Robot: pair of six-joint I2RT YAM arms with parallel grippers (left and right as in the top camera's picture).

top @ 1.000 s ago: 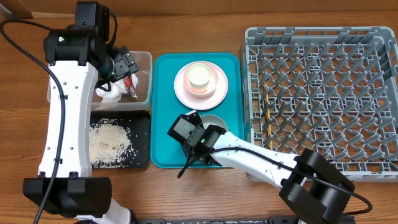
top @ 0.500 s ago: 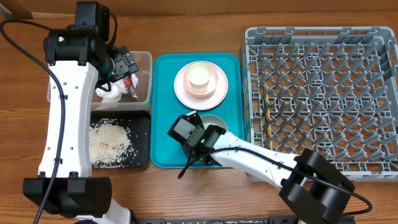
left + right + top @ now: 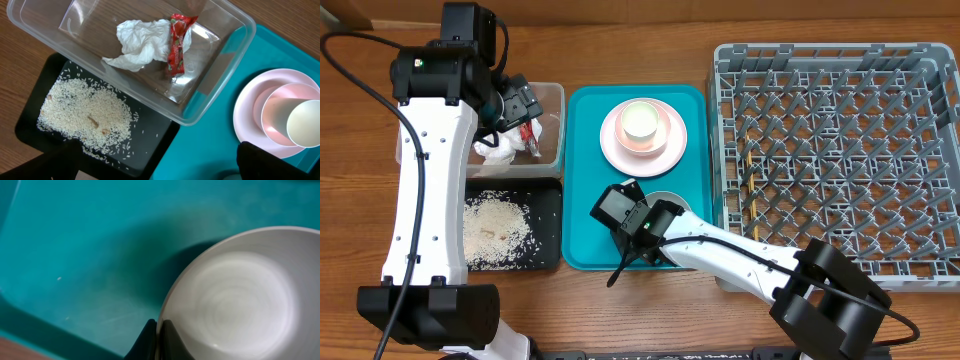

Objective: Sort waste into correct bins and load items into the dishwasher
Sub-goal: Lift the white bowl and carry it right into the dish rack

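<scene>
My right hand (image 3: 159,336) was clenched on the rim of the white bowl (image 3: 240,295), which sat on the teal tray (image 3: 75,255). I judged a straight, level lift best before swinging toward the grey rack (image 3: 840,150). My left hand (image 3: 518,104) hung released.

teal serving tray (image 3: 585,170) lies flat about mid-way along the wooden table (image 3: 640,30), long sides running front to back, rounded corners, low raised rim, front short side close to the table's front edge. same tray fills nearly the whole right wrist view (image 3: 75,255), plain teal with faint scuffs, and shows at the right of the left wrist view (image 3: 215,115). pale tan object (image 3: 340,12) at the far left corner, cut by the frame, can't tell what it is.
</scene>
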